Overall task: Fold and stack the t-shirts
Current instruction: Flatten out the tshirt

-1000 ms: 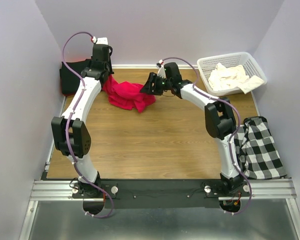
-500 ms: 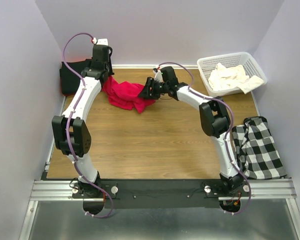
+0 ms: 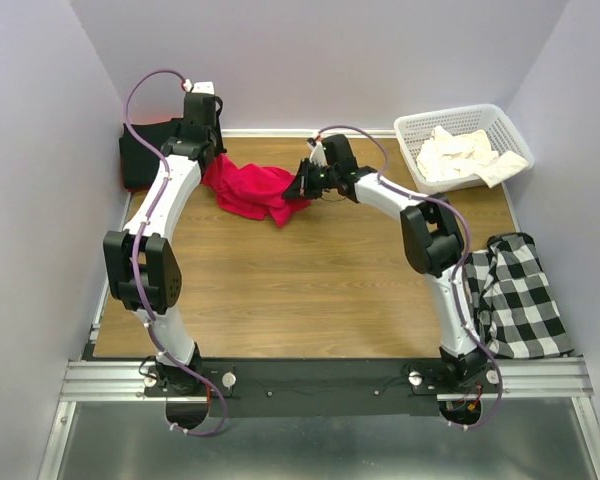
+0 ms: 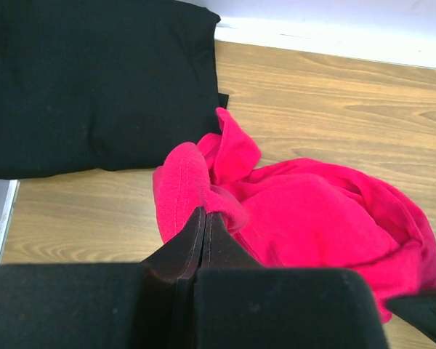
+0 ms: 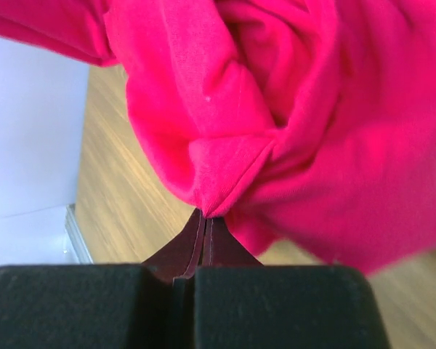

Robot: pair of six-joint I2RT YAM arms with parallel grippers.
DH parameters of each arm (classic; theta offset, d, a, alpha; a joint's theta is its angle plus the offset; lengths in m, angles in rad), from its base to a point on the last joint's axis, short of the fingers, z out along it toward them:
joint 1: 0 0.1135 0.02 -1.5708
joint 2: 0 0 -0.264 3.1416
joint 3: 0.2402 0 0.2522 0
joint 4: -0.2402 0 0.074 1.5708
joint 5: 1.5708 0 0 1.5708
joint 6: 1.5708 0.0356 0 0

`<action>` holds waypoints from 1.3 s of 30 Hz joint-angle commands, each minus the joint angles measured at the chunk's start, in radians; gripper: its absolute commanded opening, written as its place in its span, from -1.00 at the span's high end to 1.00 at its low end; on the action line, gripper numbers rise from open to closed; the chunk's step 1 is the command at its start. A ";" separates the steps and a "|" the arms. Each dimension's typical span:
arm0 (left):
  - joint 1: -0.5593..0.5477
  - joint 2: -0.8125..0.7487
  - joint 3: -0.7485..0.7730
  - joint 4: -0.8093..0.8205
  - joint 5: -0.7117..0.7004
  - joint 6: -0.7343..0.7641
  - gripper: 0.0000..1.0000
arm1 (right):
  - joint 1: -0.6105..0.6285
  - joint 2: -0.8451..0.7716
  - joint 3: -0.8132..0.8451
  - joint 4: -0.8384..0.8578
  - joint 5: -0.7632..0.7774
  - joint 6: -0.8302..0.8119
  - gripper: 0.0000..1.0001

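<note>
A crumpled crimson-red t-shirt point(image 3: 252, 188) lies bunched on the wooden table at the back, between both arms. My left gripper point(image 4: 205, 212) is shut on a fold at the red t-shirt's point(image 4: 305, 218) left edge. My right gripper point(image 5: 206, 218) is shut on a pinched fold of the red t-shirt point(image 5: 276, 131) at its right side. A folded black t-shirt point(image 4: 87, 80) rests in the back left corner. Cream-white t-shirts point(image 3: 460, 155) lie heaped in the basket.
A white lattice basket point(image 3: 415, 125) stands at the back right. A black-and-white checked cloth point(image 3: 515, 295) lies at the table's right edge. Walls close in on the back, left and right.
My right gripper moved down onto the red t-shirt's right side and shut on a fold of it. The left arm stayed in place, still holding the shirt.
</note>
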 commanded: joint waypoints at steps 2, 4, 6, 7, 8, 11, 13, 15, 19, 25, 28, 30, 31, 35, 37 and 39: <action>0.014 -0.044 0.026 -0.001 -0.002 0.012 1.00 | 0.007 -0.248 -0.114 -0.031 0.172 -0.086 0.99; 0.016 -0.055 0.050 -0.009 -0.008 0.020 1.00 | 0.004 -0.308 -0.139 -0.063 0.236 -0.136 0.99; 0.017 -0.062 0.082 -0.016 -0.015 0.026 1.00 | -0.002 -0.381 -0.137 -0.123 0.334 -0.188 0.99; 0.019 -0.068 0.095 -0.021 -0.018 0.031 1.00 | -0.007 -0.400 -0.127 -0.146 0.369 -0.207 0.99; 0.019 -0.072 0.107 -0.026 -0.021 0.035 1.00 | -0.012 -0.422 -0.119 -0.190 0.448 -0.225 0.99; 0.022 -0.078 0.171 -0.038 -0.028 0.052 1.00 | -0.042 -0.497 -0.068 -0.267 0.596 -0.297 0.99; 0.031 -0.064 0.262 -0.052 -0.033 0.057 1.00 | -0.071 -0.539 -0.031 -0.305 0.674 -0.351 0.99; 0.038 -0.050 0.376 -0.076 -0.031 0.049 1.00 | -0.100 -0.563 0.019 -0.350 0.759 -0.406 0.99; 0.046 -0.042 0.507 -0.085 -0.028 0.040 1.00 | -0.133 -0.620 0.071 -0.385 0.891 -0.481 0.99; 0.054 -0.179 0.426 0.026 -0.047 0.045 1.00 | -0.153 -0.741 0.104 -0.387 1.082 -0.563 0.99; 0.054 -0.255 0.354 0.100 -0.022 0.045 1.00 | -0.153 -0.792 0.131 -0.385 1.126 -0.597 0.99; 0.054 -0.289 0.317 0.137 -0.002 0.042 1.00 | -0.153 -0.828 0.162 -0.385 1.133 -0.613 0.99; 0.054 -0.317 0.308 0.146 0.004 0.039 1.00 | -0.153 -0.841 0.170 -0.385 1.132 -0.620 0.99; 0.054 -0.378 0.277 0.172 0.025 0.011 1.00 | -0.153 -0.908 0.190 -0.385 1.110 -0.626 0.99; 0.054 -0.435 0.221 0.188 0.030 -0.007 1.00 | -0.151 -0.953 0.174 -0.384 1.113 -0.663 0.99; 0.054 -0.484 0.128 0.218 0.012 -0.039 1.00 | -0.153 -0.980 0.156 -0.382 1.142 -0.672 0.99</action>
